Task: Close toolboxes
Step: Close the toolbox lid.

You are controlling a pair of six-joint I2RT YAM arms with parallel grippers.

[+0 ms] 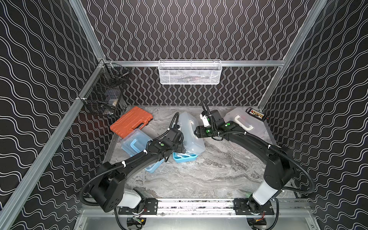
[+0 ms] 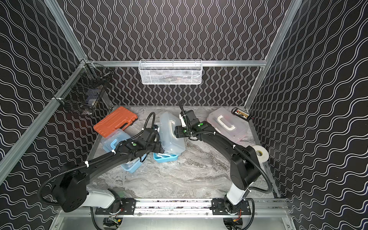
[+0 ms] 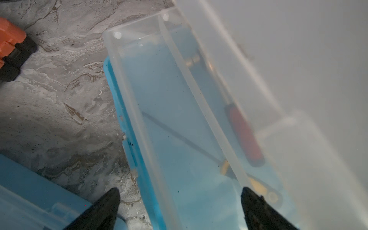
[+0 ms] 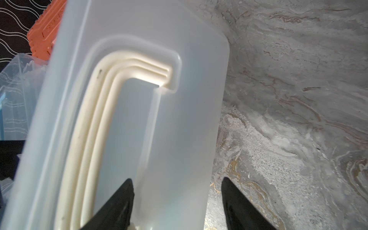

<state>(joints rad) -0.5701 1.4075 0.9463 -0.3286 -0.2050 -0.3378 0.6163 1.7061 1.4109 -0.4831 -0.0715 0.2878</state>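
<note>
In both top views I see three toolboxes on the gray desk (image 1: 219,169). The middle toolbox (image 1: 192,137) is open. Its clear lid (image 1: 196,145) tips up, and its blue base (image 1: 184,157) lies flat in front of it. The left blue toolbox (image 1: 133,143) sits just beside it, partly under my left arm (image 1: 139,157). The pink toolbox (image 1: 246,124) sits at the back right, and its lid looks down. An orange case (image 1: 130,121) lies at the back left, just beside the left blue toolbox. My right claw (image 1: 196,132) is up against the tipped lid, near its white handle (image 1: 192,124). In a top view a roll of tape (image 2: 259,154) shows past my right arm.

From the left wrist, my left claw (image 3: 180,197) is spread wide and pinches nothing. One black finger (image 3: 111,201) hangs over the desk. The other hangs over the middle toolbox, so the box's clear wall is between them. Through the plastic I see a blurry red tool (image 3: 246,135) inside.

From the right wrist, my right claw (image 4: 177,182) has its fingers apart. One finger is in front of the lid, close to the handle. The other is past the lid's edge, over the desk. I see no squeeze on the lid.
</note>
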